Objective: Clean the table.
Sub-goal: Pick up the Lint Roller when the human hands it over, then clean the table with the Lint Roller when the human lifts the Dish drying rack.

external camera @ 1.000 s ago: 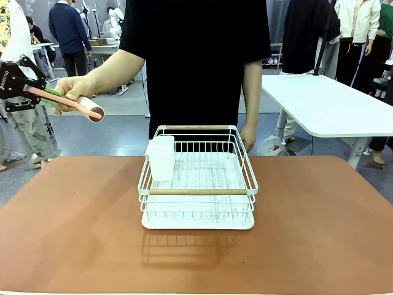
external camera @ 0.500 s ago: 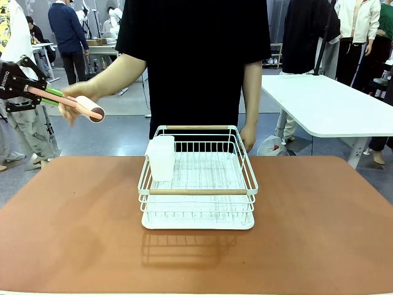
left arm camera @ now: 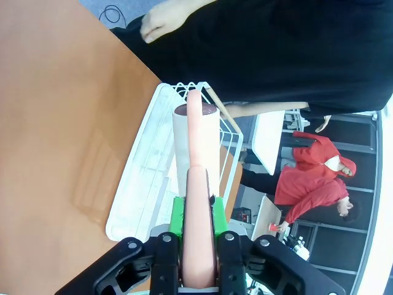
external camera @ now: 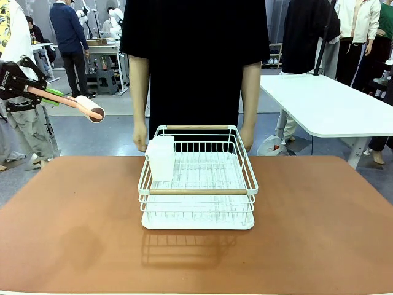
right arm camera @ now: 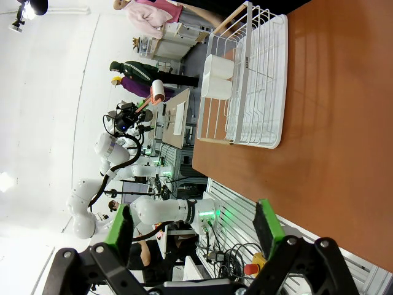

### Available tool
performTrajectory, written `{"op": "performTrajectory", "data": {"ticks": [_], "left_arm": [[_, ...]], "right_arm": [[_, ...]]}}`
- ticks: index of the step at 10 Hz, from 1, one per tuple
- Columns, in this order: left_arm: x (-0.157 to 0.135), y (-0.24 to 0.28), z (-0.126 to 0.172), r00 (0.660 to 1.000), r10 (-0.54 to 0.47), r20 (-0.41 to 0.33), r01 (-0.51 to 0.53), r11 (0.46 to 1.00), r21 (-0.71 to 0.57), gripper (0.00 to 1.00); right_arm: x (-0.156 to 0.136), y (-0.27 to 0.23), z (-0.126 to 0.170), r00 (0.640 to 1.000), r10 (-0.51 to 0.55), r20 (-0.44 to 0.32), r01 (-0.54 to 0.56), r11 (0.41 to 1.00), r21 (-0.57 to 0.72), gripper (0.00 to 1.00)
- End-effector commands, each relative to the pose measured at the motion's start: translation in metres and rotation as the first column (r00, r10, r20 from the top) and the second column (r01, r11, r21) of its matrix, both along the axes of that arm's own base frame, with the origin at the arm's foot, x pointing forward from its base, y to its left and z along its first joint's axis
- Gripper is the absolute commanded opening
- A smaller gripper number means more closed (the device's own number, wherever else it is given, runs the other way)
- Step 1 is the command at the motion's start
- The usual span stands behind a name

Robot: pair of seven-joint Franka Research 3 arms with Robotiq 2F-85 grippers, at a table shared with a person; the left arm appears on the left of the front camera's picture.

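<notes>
Left jaws clenched tight on the pink handle of a lint roller point(left arm camera: 199, 184), green pads point(left arm camera: 177, 215) pinching it from both sides, the white roll sticking out ahead. It's held high on the left, well clear of the tabletop point(external camera: 73, 215), nowhere near contact! Right jaws are spread wide with nothing between them, parked off to the right. Out in the middle of the reddish-brown tabletop sits a white wire rack point(external camera: 198, 192) with a white cup holder point(external camera: 161, 158) hooked on its left side. On the far side a person stands with both hands point(external camera: 140, 138) hanging down by the rack. My read: tool in hand, cleaning not yet begun, the whole surface left to roll, with the rack in the way
</notes>
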State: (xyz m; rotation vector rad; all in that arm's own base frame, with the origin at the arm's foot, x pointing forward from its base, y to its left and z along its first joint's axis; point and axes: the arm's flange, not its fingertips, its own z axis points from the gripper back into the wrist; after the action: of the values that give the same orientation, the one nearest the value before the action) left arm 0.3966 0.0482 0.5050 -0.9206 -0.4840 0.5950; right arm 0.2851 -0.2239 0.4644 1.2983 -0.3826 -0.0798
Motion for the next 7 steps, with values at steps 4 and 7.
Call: {"op": "performTrajectory", "data": {"ticks": [4, 7], "left_arm": [[-0.0001, 0.0006, 0.0005, 1.000, 0.003, 0.001, -0.003, 1.000, 0.000, 0.00], [-0.0001, 0.0006, 0.0005, 1.000, 0.003, 0.001, -0.003, 1.000, 0.000, 0.00]], "right_arm": [[-0.0013, -0.0006, 0.0041, 1.000, 0.004, 0.012, -0.004, 1.000, 0.010, 1.00], [-0.0013, -0.0006, 0.0041, 1.000, 0.004, 0.012, -0.004, 1.000, 0.010, 1.00]]}}
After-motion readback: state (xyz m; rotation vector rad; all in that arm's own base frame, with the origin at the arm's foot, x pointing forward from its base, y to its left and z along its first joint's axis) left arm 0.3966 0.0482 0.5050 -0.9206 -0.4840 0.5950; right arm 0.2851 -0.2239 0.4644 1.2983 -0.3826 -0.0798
